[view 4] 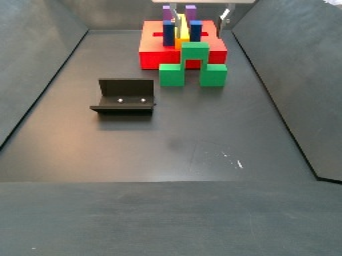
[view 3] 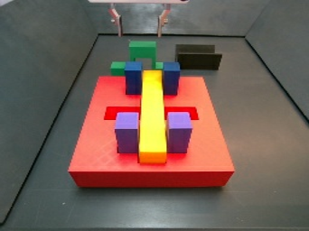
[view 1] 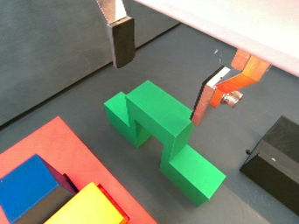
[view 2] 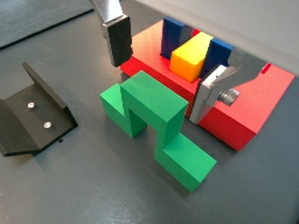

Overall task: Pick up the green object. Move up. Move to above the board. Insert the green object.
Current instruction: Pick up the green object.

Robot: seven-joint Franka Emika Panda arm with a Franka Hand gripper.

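The green object point(view 1: 158, 118) is an arch-shaped piece with two legs, lying on the dark floor right beside the red board point(view 2: 251, 109). It shows in both wrist views point(view 2: 152, 114) and both side views point(view 3: 143, 51) point(view 4: 194, 62). My gripper point(view 1: 163, 70) is open and empty, hanging above the green object with one finger on each side of it. It also shows in the wrist view point(view 2: 163, 66) and, high up, in both side views point(view 3: 139, 15) point(view 4: 197, 13). The fingers touch nothing.
The red board point(view 3: 97, 144) carries a long yellow block point(view 3: 151, 113) and several blue and purple blocks point(view 3: 128, 133). The dark fixture point(view 4: 123, 97) stands on the floor apart from the board, also in a wrist view point(view 2: 35, 114). Grey walls enclose the floor.
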